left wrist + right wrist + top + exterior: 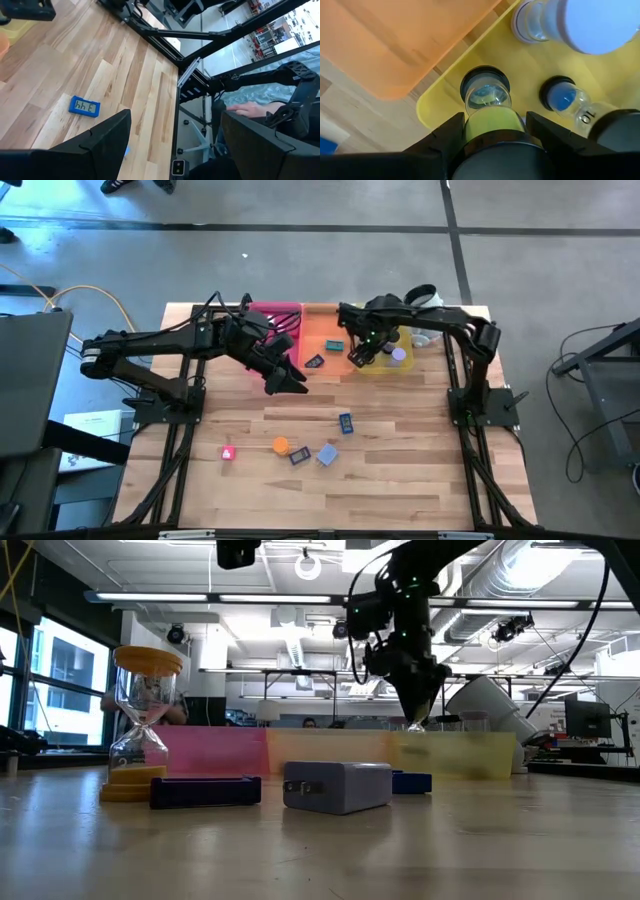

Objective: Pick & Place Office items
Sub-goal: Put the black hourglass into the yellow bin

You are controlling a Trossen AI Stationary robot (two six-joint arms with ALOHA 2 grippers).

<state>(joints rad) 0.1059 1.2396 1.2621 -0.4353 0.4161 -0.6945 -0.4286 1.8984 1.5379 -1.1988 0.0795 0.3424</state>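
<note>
Clamping a small sand timer (pixel 487 102) by its upper end, my right pincer (pixel 495 130) hangs just over the near corner of the yellow tray (pixel 530 65), so the timer is in the air above that tray and not yet set down. I judge it light but fragile: thin glass between two dark end caps, smooth and likely to slip, and it would roll if laid on its side. I would take it by the waist or across the caps, with gentle pressure only. Two more timers already lie in the yellow tray, a blue-filled one (pixel 563 96) and a lavender-capped one (pixel 590 25), making three there with mine. Beside it, the orange tray (pixel 322 330) holds two flat pieces, one teal (pixel 334 345) and one dark blue (pixel 314 362); the pink tray (pixel 272 315) is mostly hidden by the arm. My left pincer (pixel 290 380) hovers with its jaws wide apart and empty in front of the pink tray. Out on the table (pixel 400 480) I count five loose items: a blue clock (pixel 345 421), a lavender block (pixel 327 455), a dark flat rectangle (pixel 299 457), an orange-capped timer (pixel 281 445) and a pink piece (pixel 228 452). The flat ones look stiff and sturdy, best pinched by their long edges.
</note>
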